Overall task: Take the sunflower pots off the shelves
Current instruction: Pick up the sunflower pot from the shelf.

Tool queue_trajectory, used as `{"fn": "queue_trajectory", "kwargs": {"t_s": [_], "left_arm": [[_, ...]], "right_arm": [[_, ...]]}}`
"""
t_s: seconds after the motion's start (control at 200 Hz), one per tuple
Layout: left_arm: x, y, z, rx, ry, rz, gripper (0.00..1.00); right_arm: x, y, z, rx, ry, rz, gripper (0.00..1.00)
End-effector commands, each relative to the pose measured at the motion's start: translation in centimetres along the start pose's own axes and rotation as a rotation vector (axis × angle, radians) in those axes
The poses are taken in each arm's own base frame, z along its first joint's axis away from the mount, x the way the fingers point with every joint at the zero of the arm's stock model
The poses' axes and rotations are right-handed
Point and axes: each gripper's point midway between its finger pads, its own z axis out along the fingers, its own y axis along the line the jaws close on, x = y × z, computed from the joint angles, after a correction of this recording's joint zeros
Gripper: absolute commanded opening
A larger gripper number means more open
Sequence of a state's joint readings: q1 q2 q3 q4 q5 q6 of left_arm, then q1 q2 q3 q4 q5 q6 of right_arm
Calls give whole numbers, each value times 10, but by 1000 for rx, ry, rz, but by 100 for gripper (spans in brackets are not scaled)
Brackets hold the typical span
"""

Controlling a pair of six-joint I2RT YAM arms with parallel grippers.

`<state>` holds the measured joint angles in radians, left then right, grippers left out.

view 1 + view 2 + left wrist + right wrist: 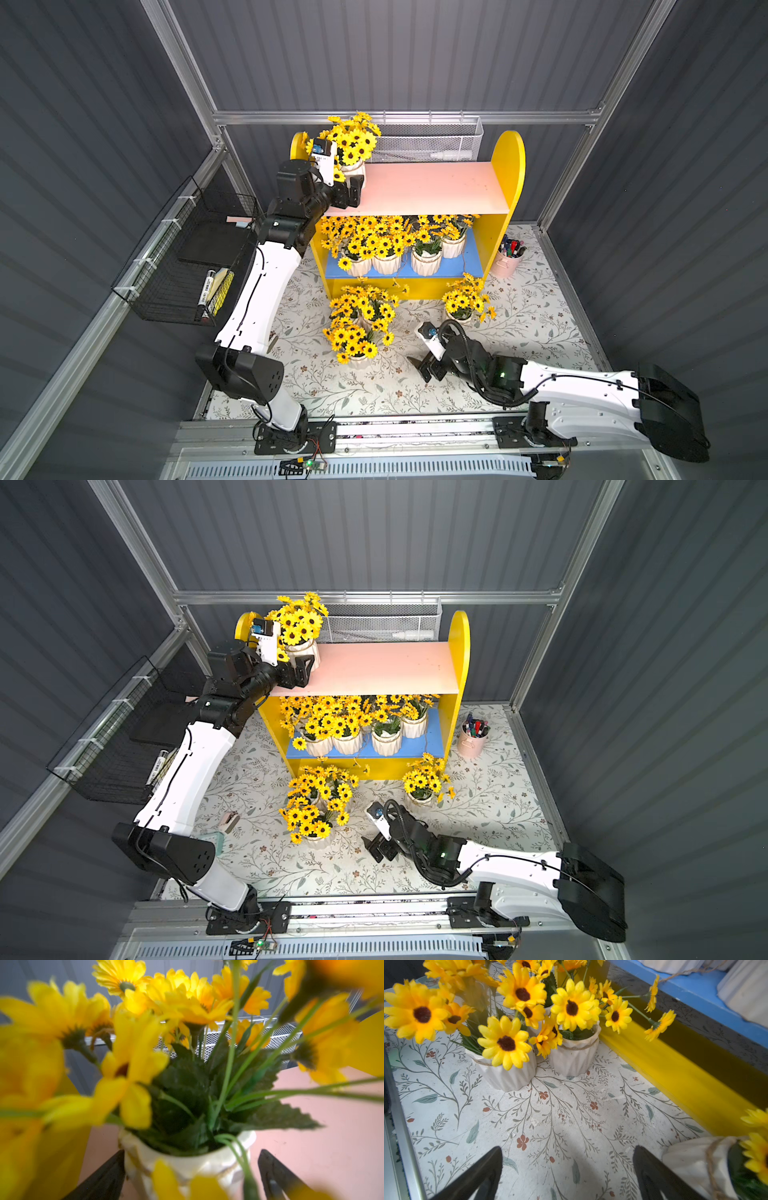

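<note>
**Desk:** Which pot is next?

**Photographer:** The lone sunflower pot [353, 168], upright at the left end of the pink upper board [424, 187] of the shelves [509, 166], upper centre in both top views. The left gripper [192, 1152] straddles it side-on with its jaws spread. One finger touches it, the other stands apart, and the pot is not yet clamped.

**Desk:** And the right gripper [424, 368]?

**Photographer:** Wide and empty over the table [540, 332], well apart from that pot.

**Desk:** The tally?

**Photographer:** One above, four visible on the blue lower board [469, 257], seemingly four on the table. Blooms hide part of that cluster.

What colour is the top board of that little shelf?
The upper board is pale pink, set between yellow side panels. It shows best in a top view.
</note>
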<state>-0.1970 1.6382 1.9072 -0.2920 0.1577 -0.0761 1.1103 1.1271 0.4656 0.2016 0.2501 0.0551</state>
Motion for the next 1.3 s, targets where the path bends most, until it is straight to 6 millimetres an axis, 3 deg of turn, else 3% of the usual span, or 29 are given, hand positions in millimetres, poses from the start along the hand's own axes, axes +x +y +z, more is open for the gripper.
{"fn": "queue_trajectory", "kwargs": {"t_s": [0.0, 0.495, 0.86, 1.161, 1.241, 1.296], "left_arm": [[-22, 2, 2, 1, -62, 40, 99], [-16, 2, 29, 30, -69, 39, 99], [3, -7, 42, 96, -20, 32, 98], [12, -14, 41, 135, 0, 74, 69], [13, -17, 37, 150, 4, 79, 47], [13, -17, 35, 149, 1, 79, 18]], "right_arm": [[-6, 0, 0, -4, -19, -3, 99], [-3, -5, 2, -5, -13, 12, 99], [-2, -6, 4, -7, -5, 15, 99], [-3, -8, 4, -5, -12, 17, 99], [-5, -8, 4, -3, -15, 17, 99], [-8, -10, 3, 4, -21, 18, 99]]}}
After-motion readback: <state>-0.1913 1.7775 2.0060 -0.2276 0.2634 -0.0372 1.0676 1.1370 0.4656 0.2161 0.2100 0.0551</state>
